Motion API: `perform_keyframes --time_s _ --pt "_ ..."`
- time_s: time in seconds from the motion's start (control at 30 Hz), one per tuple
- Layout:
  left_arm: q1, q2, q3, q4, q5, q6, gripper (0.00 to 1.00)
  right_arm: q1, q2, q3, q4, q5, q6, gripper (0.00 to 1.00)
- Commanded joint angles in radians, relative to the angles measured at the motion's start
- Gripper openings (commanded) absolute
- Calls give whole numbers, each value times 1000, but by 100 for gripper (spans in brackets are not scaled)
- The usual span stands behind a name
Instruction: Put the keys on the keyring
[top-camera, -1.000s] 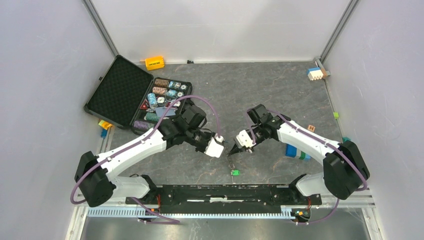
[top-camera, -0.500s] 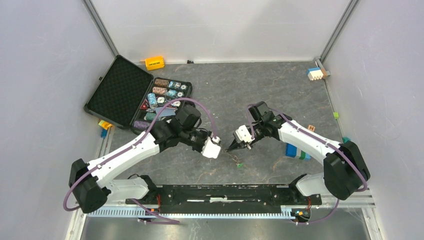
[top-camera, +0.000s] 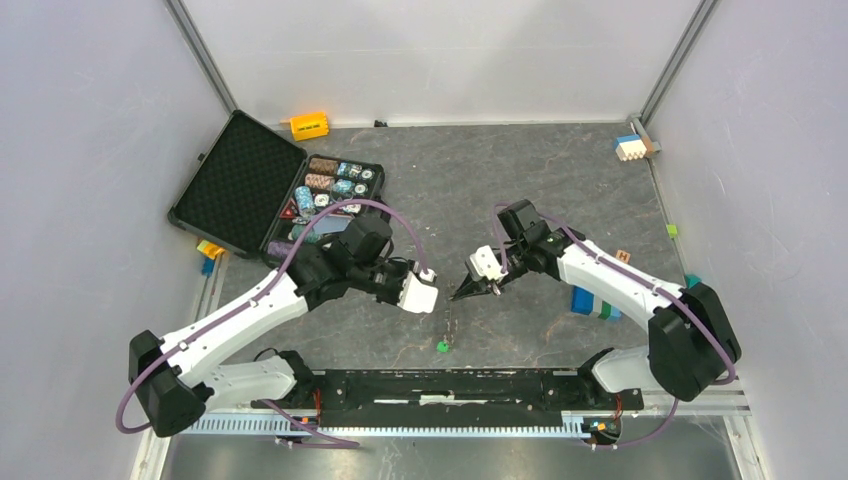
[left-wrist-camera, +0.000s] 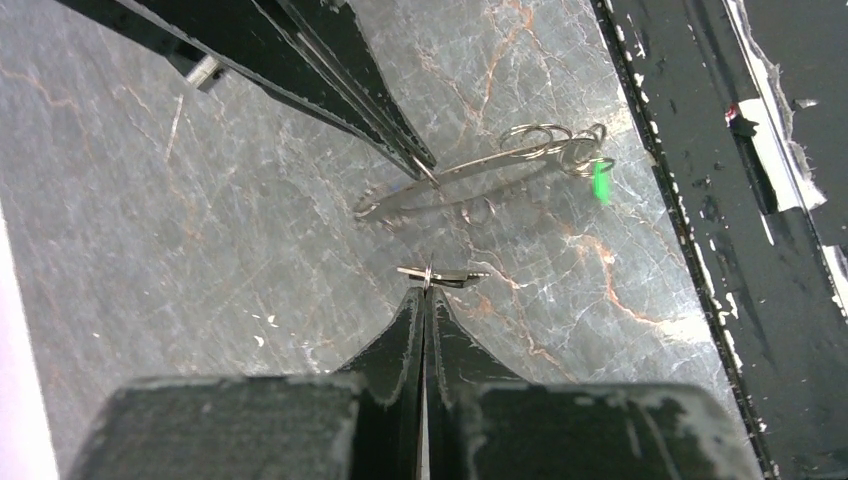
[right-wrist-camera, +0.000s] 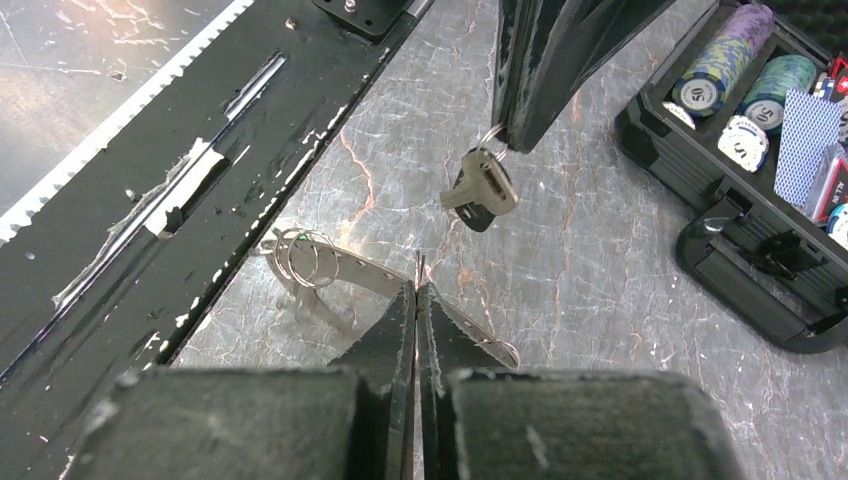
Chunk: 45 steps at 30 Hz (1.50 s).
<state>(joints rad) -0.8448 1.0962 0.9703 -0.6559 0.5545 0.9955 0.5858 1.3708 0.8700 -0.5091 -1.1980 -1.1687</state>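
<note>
My right gripper (right-wrist-camera: 417, 287) is shut on the edge of the keyring (right-wrist-camera: 345, 268), a flat grey toothed ring held above the table. Small split rings (right-wrist-camera: 298, 255) hang on its far side. In the left wrist view the keyring (left-wrist-camera: 470, 178) shows edge-on, with a green key (left-wrist-camera: 600, 182) dangling from it. My left gripper (left-wrist-camera: 427, 287) is shut on the small ring of a black key (right-wrist-camera: 481, 190), which hangs from its fingertips (right-wrist-camera: 520, 125). In the top view the left gripper (top-camera: 438, 298) and right gripper (top-camera: 460, 294) face each other tip to tip. No blue key shows.
An open black case (top-camera: 262, 196) with poker chips (right-wrist-camera: 722, 70) and cards lies at the back left. Toy blocks sit at the far wall (top-camera: 309, 124), the far right corner (top-camera: 629, 147) and beside the right arm (top-camera: 592, 303). A black rail (top-camera: 440, 385) runs along the near edge.
Both grippers have shifted slightly left and away from the near edge. The green key hanging from the keyring has swung to the left.
</note>
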Motion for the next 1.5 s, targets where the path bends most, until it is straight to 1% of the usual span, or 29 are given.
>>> perform_keyframes --time_s 0.0,0.13,0.2,0.37,0.47,0.7,0.9,0.97,1.13,1.47 --pt "-5 -11 -54 57 -36 -87 2 -7 8 53 -25 -82 -38 0" --pt "-10 5 -95 127 -27 -92 2 -8 40 77 -126 -115 -137 0" --pt "-16 15 -111 170 -29 -92 2 -8 61 92 -187 -129 -213 0" --pt "-25 43 -122 235 -22 -106 2 -7 108 126 -307 -143 -329 0" --pt "-26 50 -123 256 -22 -121 2 -8 116 128 -305 -136 -324 0" --pt "-45 59 -129 287 -25 -173 2 -7 107 106 -233 -126 -241 0" --pt "-51 63 -136 301 -12 -193 2 -6 60 48 -75 -88 -92 0" --pt "-51 65 -133 304 -20 -195 2 -3 43 33 -51 -82 -70 0" --pt "-51 70 -128 323 -36 -216 2 2 37 24 -63 -78 -83 0" --pt "-58 57 -126 325 -36 -176 2 11 51 28 -82 -89 -101 0"
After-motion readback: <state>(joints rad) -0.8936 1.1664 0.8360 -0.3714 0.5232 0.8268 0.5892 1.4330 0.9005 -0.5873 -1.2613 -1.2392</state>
